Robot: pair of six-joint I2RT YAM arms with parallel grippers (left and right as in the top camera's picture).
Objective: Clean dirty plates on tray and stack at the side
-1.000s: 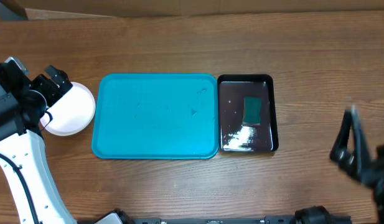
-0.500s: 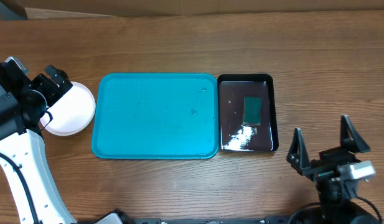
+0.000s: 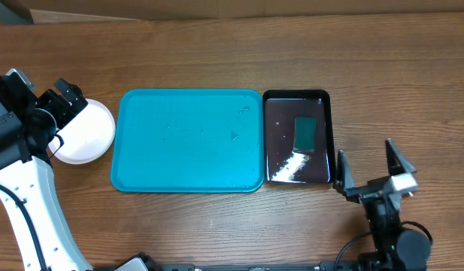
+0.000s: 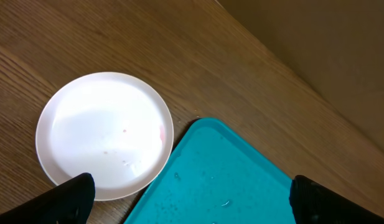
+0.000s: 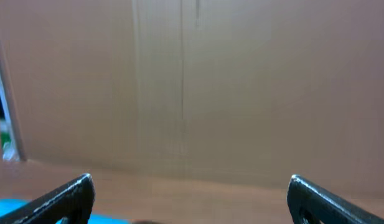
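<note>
Left gripper [image 4: 192, 204] is held spread wide over the white plate [image 3: 85, 132], which is seen near the table's left edge, just beside the tray [image 3: 186, 143]. Right gripper [image 3: 367, 168] is spread too, nothing pinched.

You see the tray [image 3: 188, 141] — turquoise, rectangular, with rounded corners and a raised rim — lying flat on the table [image 3: 216, 53], its long side running left to right and a few droplets on its floor. Just beside its left edge rests a round white plate [image 3: 89, 135], face up and faintly speckled; whether others lie beneath it cannot be told.
</note>
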